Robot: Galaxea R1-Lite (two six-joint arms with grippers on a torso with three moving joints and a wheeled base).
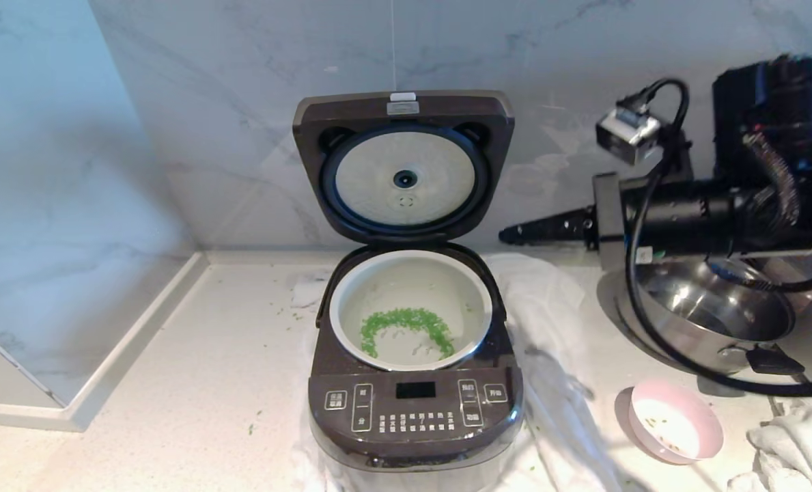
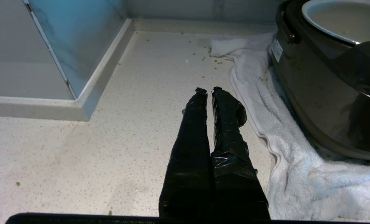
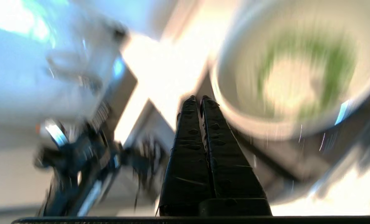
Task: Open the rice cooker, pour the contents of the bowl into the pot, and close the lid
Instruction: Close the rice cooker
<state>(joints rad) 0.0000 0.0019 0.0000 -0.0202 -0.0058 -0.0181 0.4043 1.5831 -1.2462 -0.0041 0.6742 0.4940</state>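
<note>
lid (image 1: 403, 164) up; contents (image 1: 406, 326) lie in the pot (image 1: 351, 290); bowl (image 1: 675, 421) emptied at four o'clock; right claw (image 1: 505, 236) clenched, empty; lid left to close.

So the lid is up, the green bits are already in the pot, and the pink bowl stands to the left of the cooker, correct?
One thing is wrong: the pink bowl stands to the right of the cooker, as the head view shows. The lid is up and the green bits lie in the pot.
</note>
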